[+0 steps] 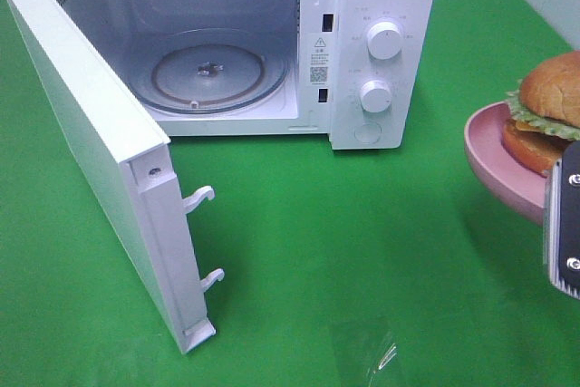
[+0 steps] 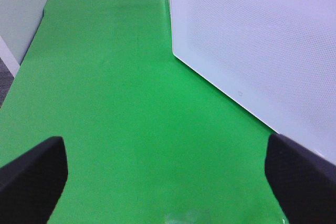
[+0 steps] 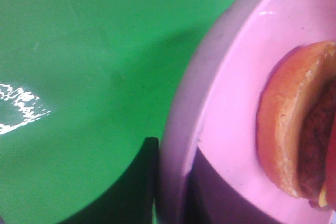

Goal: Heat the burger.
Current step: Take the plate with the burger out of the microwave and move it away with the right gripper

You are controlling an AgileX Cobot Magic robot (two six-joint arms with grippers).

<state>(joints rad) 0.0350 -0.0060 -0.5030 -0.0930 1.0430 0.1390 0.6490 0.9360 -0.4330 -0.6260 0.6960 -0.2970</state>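
Exterior high view showed the burger [image 1: 551,106] resting on a pink plate [image 1: 494,156] at the right edge of the green table [image 1: 362,251], the plate appearing lifted clear of the cloth. The right gripper [image 1: 564,219] sat at the plate's near rim, just below the burger and not touching it; its jaws were clenched on the plate's rim, as the right wrist view suggested, where the rim [image 3: 184,129] ran close past the camera and the bun [image 3: 286,129] lay further in on the plate. A white microwave [image 1: 381,52] stood at the far side of the table, well apart from the burger, with its door [image 1: 91,133] swung wide open and the glass turntable [image 1: 208,70] bare. In the left wrist view the left gripper [image 2: 165,182] hung beside the door's outer face [image 2: 262,45], its jaws released and spread wide with only green cloth between them.
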